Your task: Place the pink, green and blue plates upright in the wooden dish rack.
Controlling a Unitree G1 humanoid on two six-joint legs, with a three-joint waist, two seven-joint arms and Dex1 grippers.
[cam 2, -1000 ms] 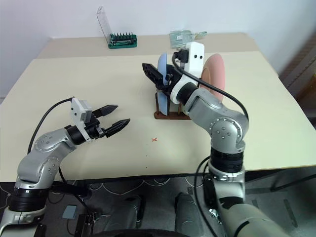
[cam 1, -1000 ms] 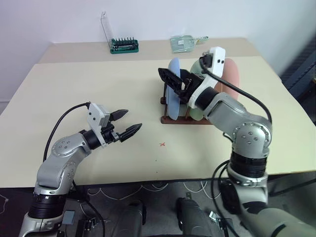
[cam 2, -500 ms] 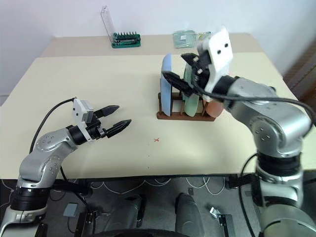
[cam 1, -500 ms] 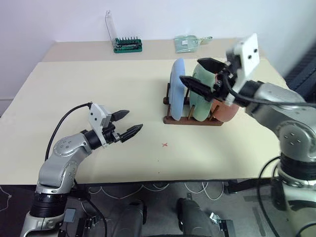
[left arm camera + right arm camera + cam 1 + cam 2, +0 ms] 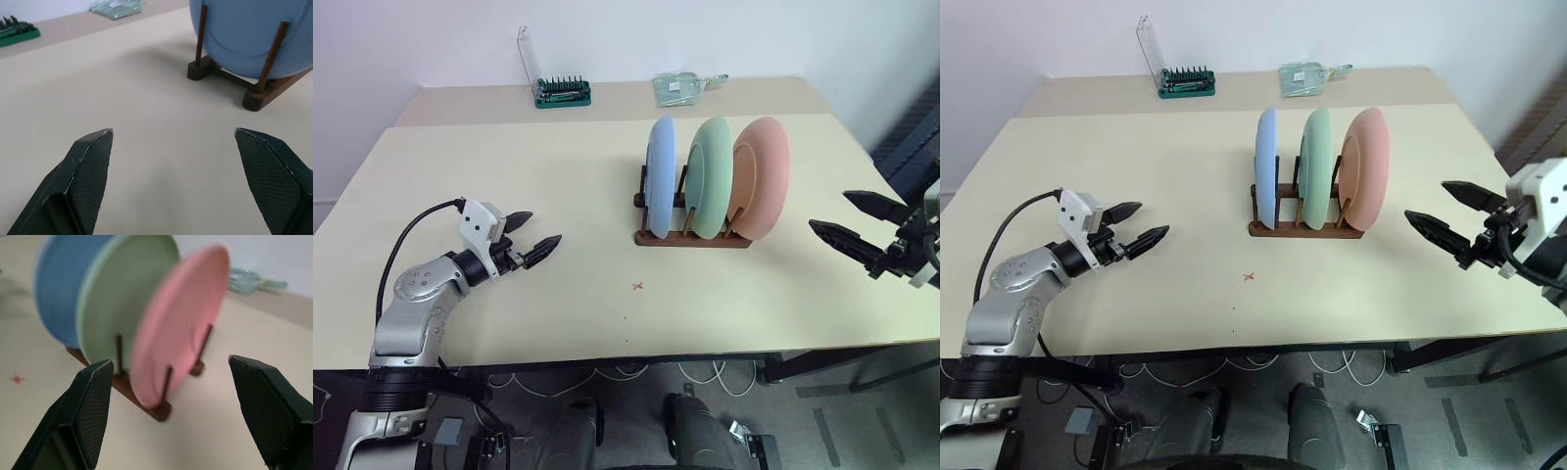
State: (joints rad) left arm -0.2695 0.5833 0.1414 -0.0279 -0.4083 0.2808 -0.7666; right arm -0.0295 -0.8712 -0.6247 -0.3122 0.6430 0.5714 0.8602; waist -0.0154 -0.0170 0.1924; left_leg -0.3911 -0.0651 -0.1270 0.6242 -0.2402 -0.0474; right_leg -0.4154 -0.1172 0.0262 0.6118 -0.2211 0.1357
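The blue plate (image 5: 661,176), the green plate (image 5: 712,175) and the pink plate (image 5: 761,175) stand upright side by side in the dark wooden dish rack (image 5: 693,238) on the beige table. My left gripper (image 5: 534,240) hovers open and empty above the table, well to the left of the rack. Off to the right of the rack, near the table's right edge, my right gripper (image 5: 847,221) is open and holds nothing. The right wrist view shows the pink plate (image 5: 176,342) nearest, leaning slightly. In the left wrist view the blue plate (image 5: 244,29) faces the fingers (image 5: 90,164).
A green screwdriver-bit holder (image 5: 560,93) with a clear lid and a clear plastic packet (image 5: 680,86) lie at the back of the table (image 5: 509,176). A small red cross (image 5: 637,286) marks the tabletop in front of the rack.
My right arm has swung away from the rack to the right, its gripper open and empty. My left gripper has drifted a little to the left. The plates stay in the rack.
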